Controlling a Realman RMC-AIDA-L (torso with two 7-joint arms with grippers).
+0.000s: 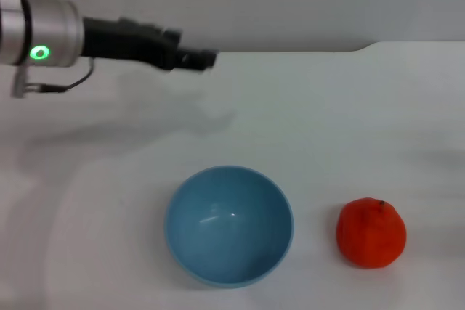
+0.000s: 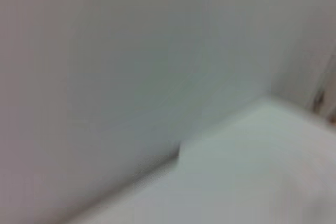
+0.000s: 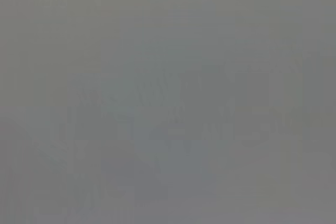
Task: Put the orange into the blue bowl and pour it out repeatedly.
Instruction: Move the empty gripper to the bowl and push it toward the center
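Observation:
The blue bowl (image 1: 218, 252) stands upright and empty on the white table, near the front middle in the head view. The orange (image 1: 370, 233) rests on the table to its right, a short gap away, its dark stem nub up. My left gripper (image 1: 202, 58) hangs in the air at the back left, well behind the bowl and pointing right, holding nothing that I can see. The right arm and its gripper are out of the head view. Neither wrist view shows the bowl or the orange.
The white table (image 1: 327, 121) ends at a far edge against a pale wall, with a step in that edge at the back right. The left wrist view shows a table corner (image 2: 181, 148) against the wall.

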